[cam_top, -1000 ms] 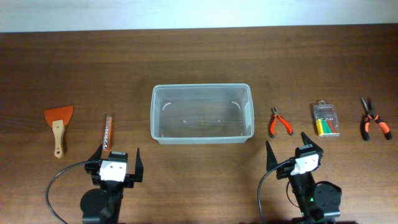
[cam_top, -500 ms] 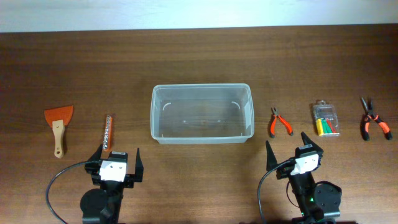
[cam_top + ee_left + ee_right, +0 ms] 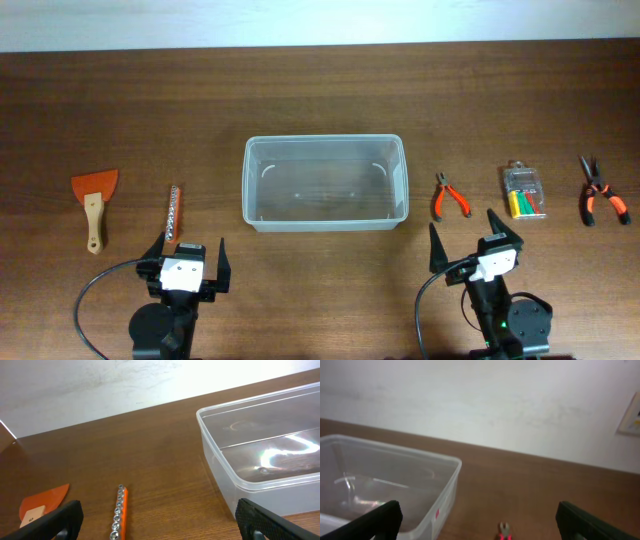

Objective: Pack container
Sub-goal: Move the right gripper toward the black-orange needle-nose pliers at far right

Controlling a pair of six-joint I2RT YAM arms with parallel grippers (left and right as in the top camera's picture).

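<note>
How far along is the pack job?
Done: nothing; the container is empty. In hand: nothing; the left gripper and right gripper are both open and hold nothing. To do: the scraper, socket rail, orange pliers, small case and long-nose pliers all lie on the table outside it.

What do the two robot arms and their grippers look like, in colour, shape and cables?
Both arms are black, with a white block behind each gripper. The left gripper and the right gripper each have two black, pointed fingers. A black cable loops out beside each base. A small green light glows on the right arm.
</note>
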